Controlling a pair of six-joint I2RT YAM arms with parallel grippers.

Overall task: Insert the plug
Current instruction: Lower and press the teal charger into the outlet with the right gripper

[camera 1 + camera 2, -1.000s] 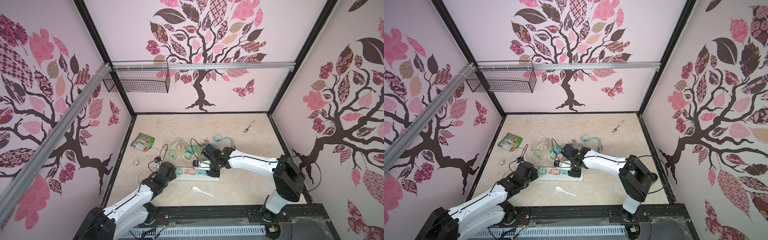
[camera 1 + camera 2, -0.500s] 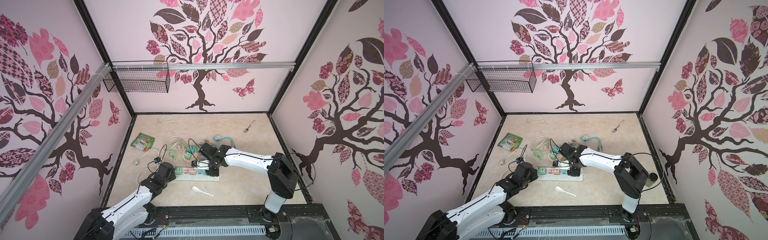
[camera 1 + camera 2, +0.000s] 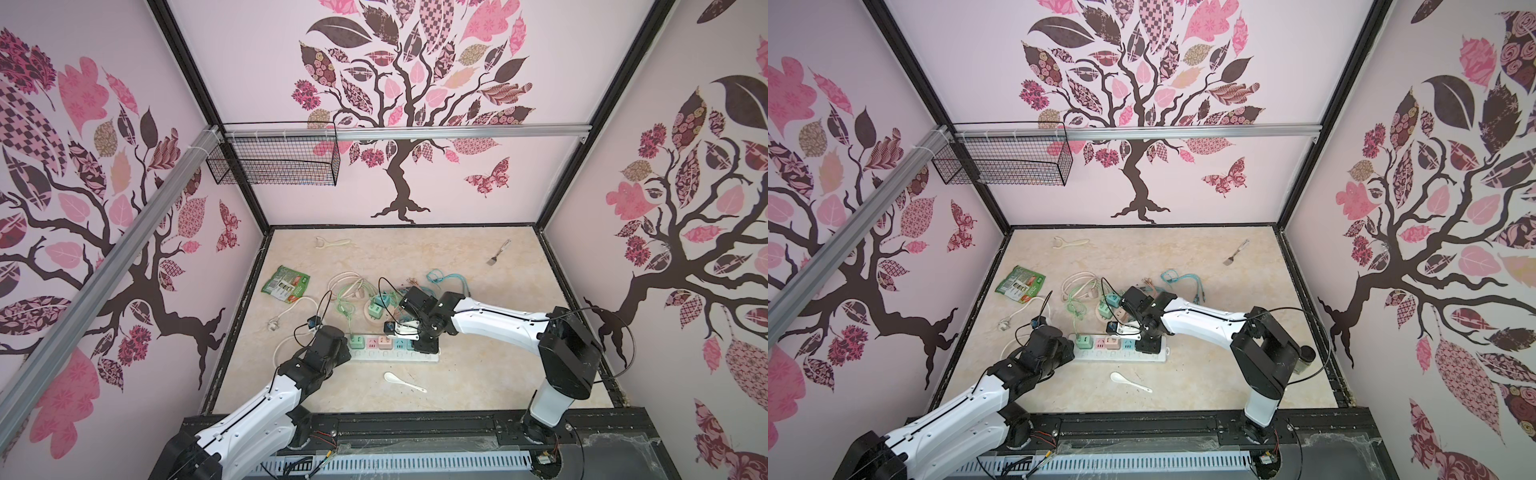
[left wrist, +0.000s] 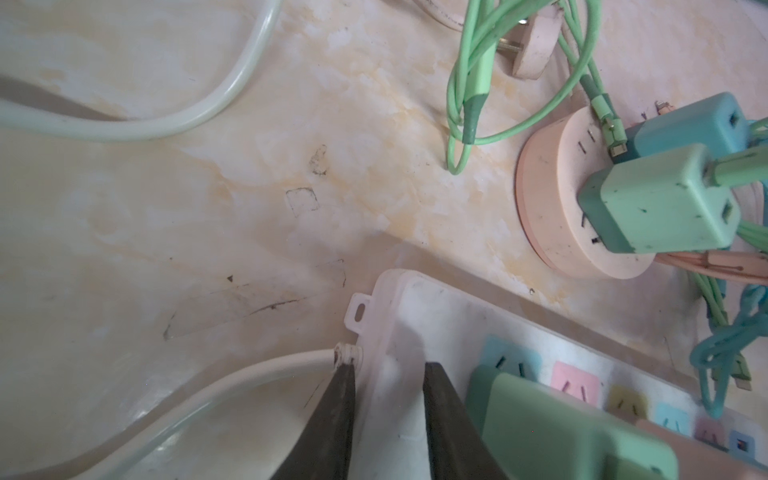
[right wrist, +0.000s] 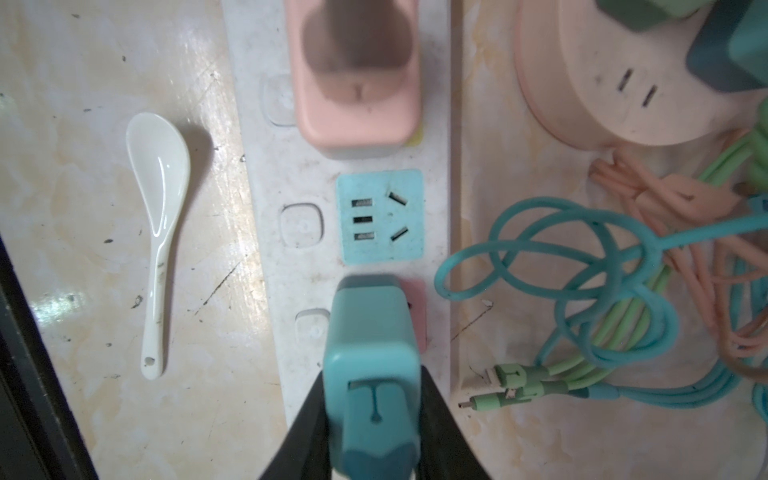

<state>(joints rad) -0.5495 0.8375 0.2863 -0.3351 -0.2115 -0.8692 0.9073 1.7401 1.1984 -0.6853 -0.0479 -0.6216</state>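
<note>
With right gripper (image 5: pixel 374 388) clamped on teal plug (image 5: pixel 372 332), align squarely over pink socket (image 5: pixel 417 309), press straight down. Brace power strip (image 4: pixel 419 311) with left gripper (image 4: pixel 389 399), jaws narrowly parted

- No word, brand or number can be read anywhere here.
- The green packet (image 3: pixel 286 283) carries print in both top views, too small to make out.
- The power strip (image 5: pixel 361 232) shows no legible marking.
</note>
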